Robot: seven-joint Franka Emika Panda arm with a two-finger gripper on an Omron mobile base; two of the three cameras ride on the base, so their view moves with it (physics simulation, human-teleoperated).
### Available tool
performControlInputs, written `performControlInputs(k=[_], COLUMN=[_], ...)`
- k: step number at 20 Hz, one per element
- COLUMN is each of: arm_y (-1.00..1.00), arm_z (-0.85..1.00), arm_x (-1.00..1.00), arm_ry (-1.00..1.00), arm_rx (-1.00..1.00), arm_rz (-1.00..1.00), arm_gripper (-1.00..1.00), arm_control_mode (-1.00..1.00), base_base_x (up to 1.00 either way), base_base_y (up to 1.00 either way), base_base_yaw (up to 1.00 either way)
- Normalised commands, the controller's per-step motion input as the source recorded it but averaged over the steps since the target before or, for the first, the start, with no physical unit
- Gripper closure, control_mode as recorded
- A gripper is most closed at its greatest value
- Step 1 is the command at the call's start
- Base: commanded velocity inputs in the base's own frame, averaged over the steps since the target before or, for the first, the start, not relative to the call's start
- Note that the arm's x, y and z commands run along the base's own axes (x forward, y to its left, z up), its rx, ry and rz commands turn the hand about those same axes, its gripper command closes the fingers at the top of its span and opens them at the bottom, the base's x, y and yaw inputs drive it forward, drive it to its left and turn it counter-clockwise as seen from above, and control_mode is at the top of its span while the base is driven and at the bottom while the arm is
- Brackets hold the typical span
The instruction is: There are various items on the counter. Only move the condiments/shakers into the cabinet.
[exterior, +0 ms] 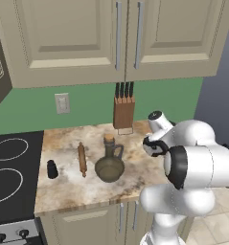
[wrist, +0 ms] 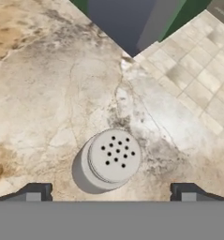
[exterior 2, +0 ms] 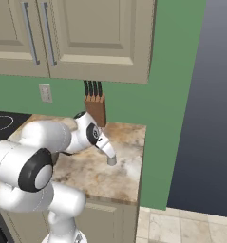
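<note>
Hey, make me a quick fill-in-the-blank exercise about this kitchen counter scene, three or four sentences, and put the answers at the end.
1. The open gripper hangs above the pale grey ______, whose top has small holes.
2. The wooden rolling pin lies between the small black shaker and the dark olive ______.
3. The wooden knife block stands at the back of the counter against the ______ wall.
4. The wall cupboard doors above the counter are ______.

Missing words: shaker; jug; green; closed
</note>
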Motion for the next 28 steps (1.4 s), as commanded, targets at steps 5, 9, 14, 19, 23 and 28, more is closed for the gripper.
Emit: performControlInputs(k=[5,9,14,19,23,28], arm_y=[-0.05,-0.1,-0.13,-0.18,-0.15,0.02], arm_z=[-0.16,-0.21,-0.24,-0.07,0.23,0.77], arm_x=[0.23,0.12,0.08,0.01,-0.47,-0.67], arm_ry=[0.0,0.0,0.0,0.0,-0.06,-0.05], arm_rx=[0.0,-0.02,-0.04,-0.03,0.01,0.09], arm_rz=[-0.05,-0.06,-0.06,-0.03,0.04,0.28], arm_gripper=[-1.0,-1.0,1.0,1.0,1.0,1.0], arm_control_mode=[-1.0,-1.0,-1.0,-1.0,-1.0,-1.0], base_base_x=[0.0,0.0,0.0,0.0,0.0,0.0], base_base_y=[0.0,0.0,0.0,0.0,0.0,0.0], base_base_yaw=[0.0,0.0,0.0,0.0,0.0,0.0])
